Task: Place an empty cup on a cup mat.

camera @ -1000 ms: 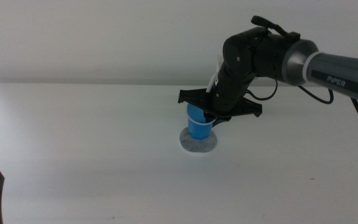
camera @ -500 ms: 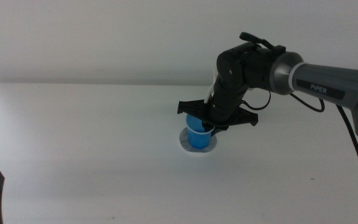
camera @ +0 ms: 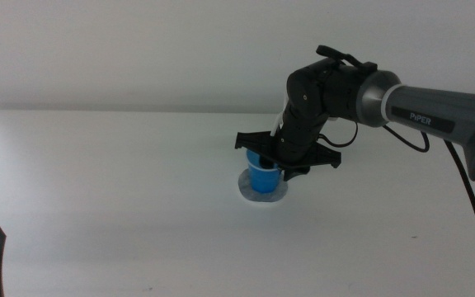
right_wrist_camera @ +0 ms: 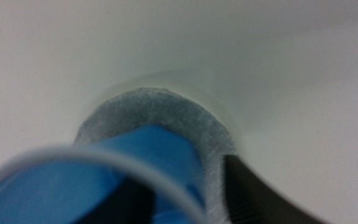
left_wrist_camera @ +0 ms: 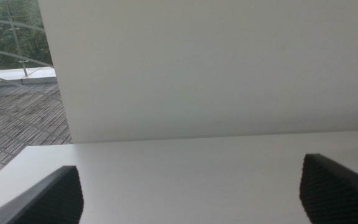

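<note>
The cup point(camera: 262, 175) is being released by the right gripper point(camera: 277, 162) on the cup mat point(camera: 264, 189), mid-worktop. It could be tipped if released unevenly. The left gripper point(left_wrist_camera: 191, 186) is held spread.

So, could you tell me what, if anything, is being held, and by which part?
Nothing now: the right gripper is letting go of the cup's upper rim, on the cup mat.

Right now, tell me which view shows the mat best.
The right wrist view: the mat takes up the middle of the frame, its speckled grey surface and pale edge clear beneath the cup. The middle view shows only a small grey disc under the cup and the right gripper. The left wrist view shows none of it.
</note>
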